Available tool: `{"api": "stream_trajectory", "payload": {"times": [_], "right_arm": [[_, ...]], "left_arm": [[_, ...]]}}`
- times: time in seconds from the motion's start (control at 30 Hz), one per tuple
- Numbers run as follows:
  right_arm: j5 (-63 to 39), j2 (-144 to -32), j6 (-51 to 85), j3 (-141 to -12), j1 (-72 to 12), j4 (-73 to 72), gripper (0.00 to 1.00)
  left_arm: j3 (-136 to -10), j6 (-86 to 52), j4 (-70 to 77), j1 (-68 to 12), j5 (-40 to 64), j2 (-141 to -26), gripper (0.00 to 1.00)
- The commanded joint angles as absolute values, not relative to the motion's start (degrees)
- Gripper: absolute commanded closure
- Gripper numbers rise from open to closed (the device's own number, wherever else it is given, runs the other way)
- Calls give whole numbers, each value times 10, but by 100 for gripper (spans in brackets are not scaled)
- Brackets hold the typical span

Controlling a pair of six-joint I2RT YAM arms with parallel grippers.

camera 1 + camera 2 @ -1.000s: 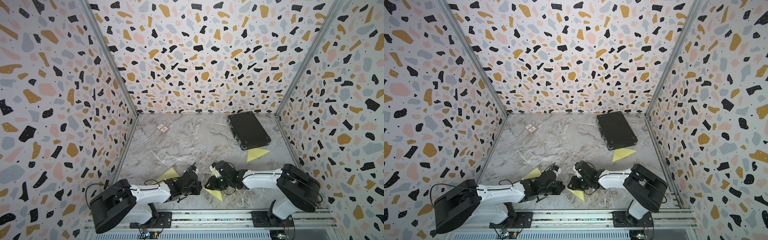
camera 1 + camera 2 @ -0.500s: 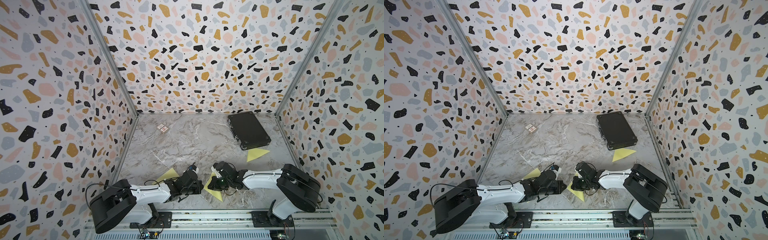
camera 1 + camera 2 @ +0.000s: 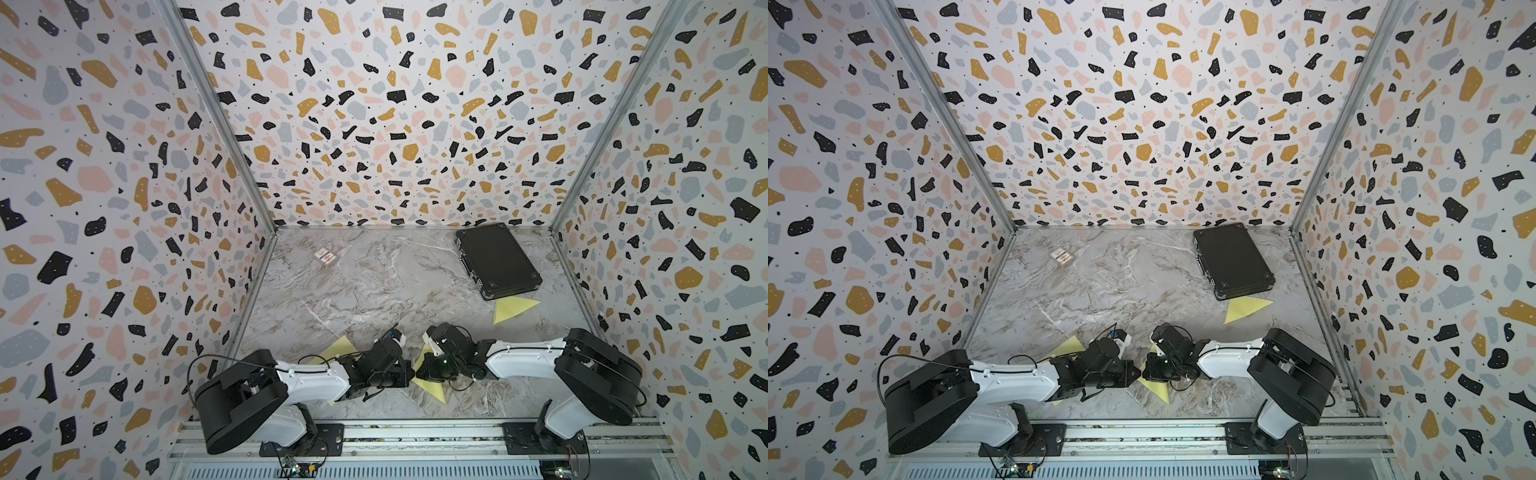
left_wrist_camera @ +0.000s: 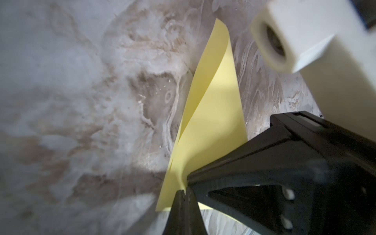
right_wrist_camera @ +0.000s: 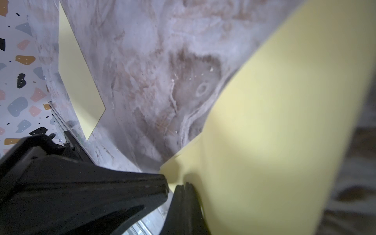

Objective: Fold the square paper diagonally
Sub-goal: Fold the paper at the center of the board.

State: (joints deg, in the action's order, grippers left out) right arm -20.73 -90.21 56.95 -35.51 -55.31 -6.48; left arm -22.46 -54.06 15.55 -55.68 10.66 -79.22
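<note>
Now paper (image 3: pixel 432 388) at front middle of desk (image 3: pixel 374 291), one flap curled up. Left end effector (image 3: pixel 409 375) closed, right end effector (image 3: pixel 419 372) closed, both tips touching paper edge, nose to nose.

A yellow paper (image 5: pixel 274 132) fills the right side of the frame, curving up in a broad blurred band from bottom centre to the upper right. At bottom centre the right gripper (image 5: pixel 184 186) has its black jaws pressed together, tips against the sheet's lower corner; whether they pinch it is unclear. The left gripper (image 5: pixel 165 188) enters from the lower left, jaws together, tip just beside them. A second yellow sheet (image 5: pixel 77 81) lies flat on the marble table (image 5: pixel 152 61) at upper left, beside the speckled wall (image 5: pixel 18 91)
</note>
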Motion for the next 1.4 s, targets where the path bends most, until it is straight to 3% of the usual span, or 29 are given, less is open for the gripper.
{"api": "stream_trajectory", "payload": {"times": [0.0, 0.33, 0.7, 0.93, 1.1, 1.2, 1.37], "right_arm": [[-185, -897, 564, -338, -555, -5, 96], [-185, -888, 566, -340, -555, -5, 95], [-183, -854, 528, -422, -550, 73, 81], [-153, -772, 496, -439, -532, 155, 66], [-142, -720, 483, -405, -505, 182, 46], [-172, -717, 484, -378, -494, 148, 36], [-251, -747, 512, -331, -492, 31, 31]], "left_arm": [[-236, -531, 178, -561, 112, -799, 100], [-229, -533, 158, -561, 98, -823, 100], [-207, -540, 114, -565, 65, -831, 100], [-212, -536, 101, -568, 58, -839, 100], [-211, -534, 100, -569, 57, -842, 100], [-210, -535, 100, -571, 56, -842, 100], [-210, -535, 99, -573, 54, -842, 100]]}}
